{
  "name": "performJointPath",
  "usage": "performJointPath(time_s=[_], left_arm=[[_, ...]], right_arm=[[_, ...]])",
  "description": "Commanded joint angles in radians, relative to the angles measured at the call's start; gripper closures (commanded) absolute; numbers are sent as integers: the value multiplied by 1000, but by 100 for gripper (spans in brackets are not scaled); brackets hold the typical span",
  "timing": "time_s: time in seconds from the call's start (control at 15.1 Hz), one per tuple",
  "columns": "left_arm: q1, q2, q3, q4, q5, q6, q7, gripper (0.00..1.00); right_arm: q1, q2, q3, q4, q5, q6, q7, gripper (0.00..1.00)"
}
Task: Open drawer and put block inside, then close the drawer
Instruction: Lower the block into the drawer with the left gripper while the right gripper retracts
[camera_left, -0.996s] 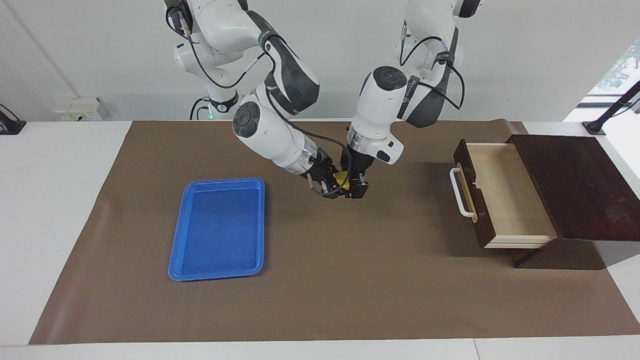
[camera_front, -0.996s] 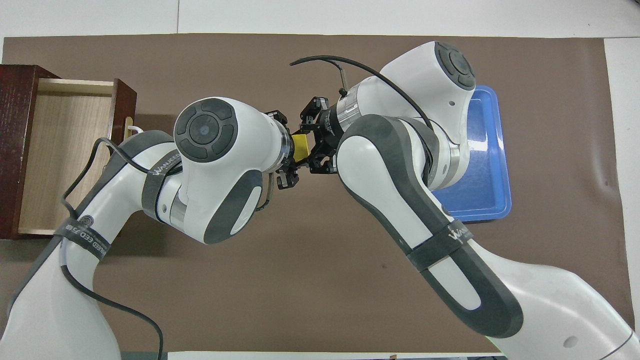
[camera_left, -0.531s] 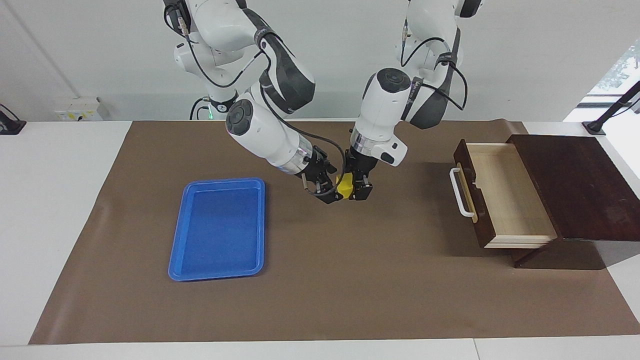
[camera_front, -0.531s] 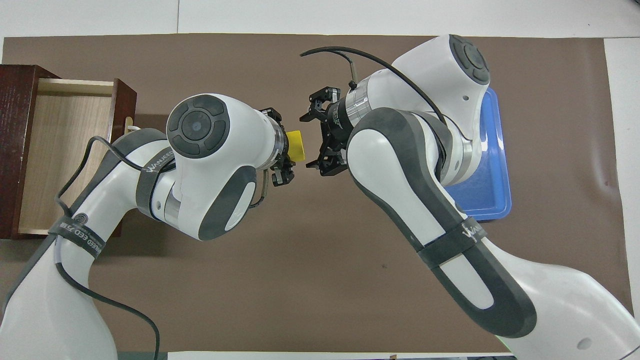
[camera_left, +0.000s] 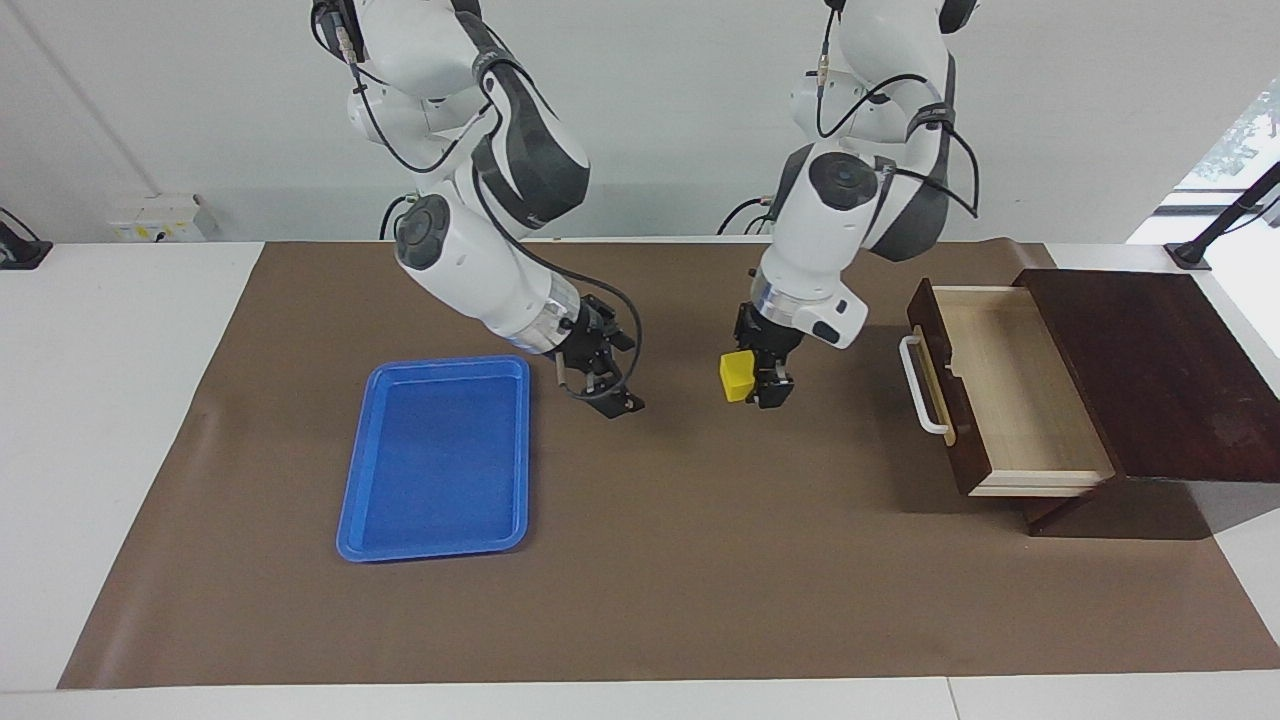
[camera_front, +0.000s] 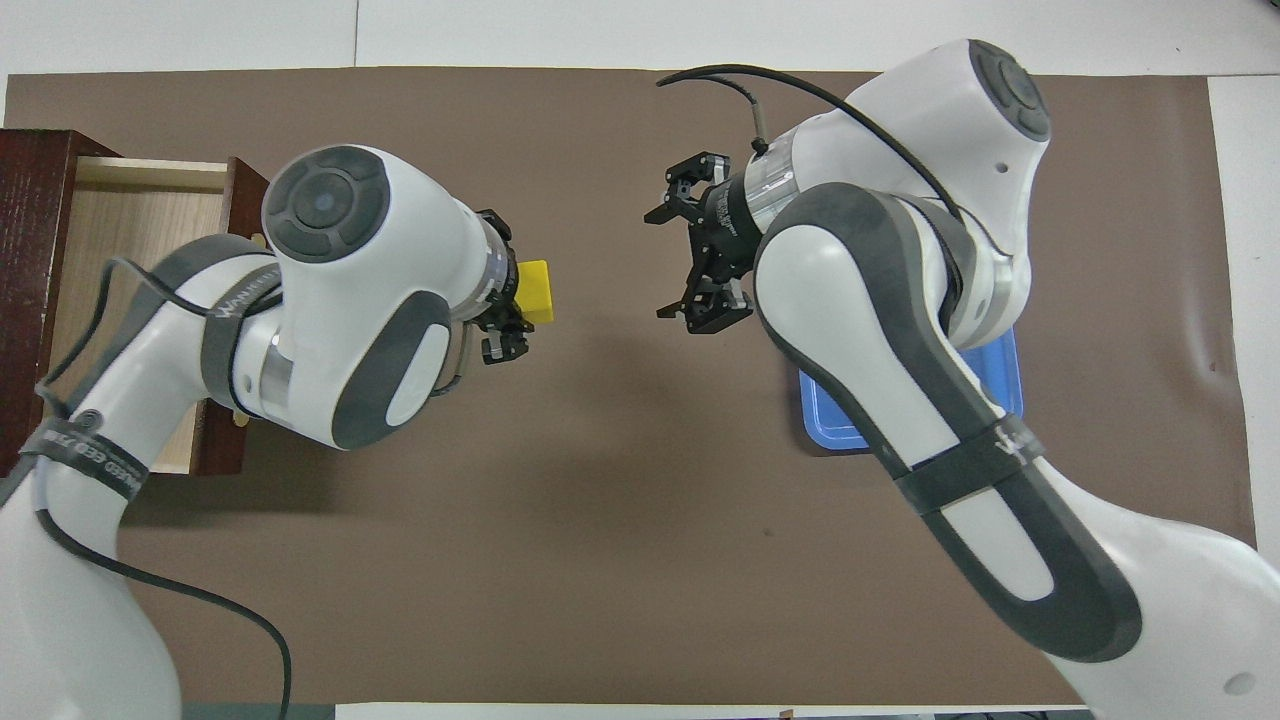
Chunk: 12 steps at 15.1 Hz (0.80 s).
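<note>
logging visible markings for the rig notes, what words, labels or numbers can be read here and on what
"WANFEED", roughly, since the letters are slanted and unsure: grey band on the left arm.
Same kind of print on the grey band on the right arm: too slanted to read.
Nothing readable on the block, drawer or blue tray.

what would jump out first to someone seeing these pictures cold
The bright yellow block, held up over the brown mat by the left gripper, between the blue tray and the drawer. Next comes the drawer, pulled wide open at the left arm's end of the table, its pale wood inside bare. The right gripper hangs open and empty beside the blue tray.
</note>
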Motion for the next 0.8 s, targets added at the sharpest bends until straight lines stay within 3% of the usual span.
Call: performJointPath(time_s=[0.0, 0.33, 0.53, 0.73], left_arm=[[133, -98, -4, -5, -19, -120, 186, 100], [424, -110, -1, 12, -85, -188, 606, 100], [504, -119, 2, -48, -82, -157, 764, 100], [520, -136, 2, -137, -79, -74, 820, 100]], right_arm=[[-117, -57, 8, -8, -49, -121, -216, 0], [-231, -132, 8, -8, -255, -276, -720, 0], [-269, -186, 8, -8, -375, -330, -1021, 0], [-300, -255, 10, -18, -483, -353, -1317, 0]])
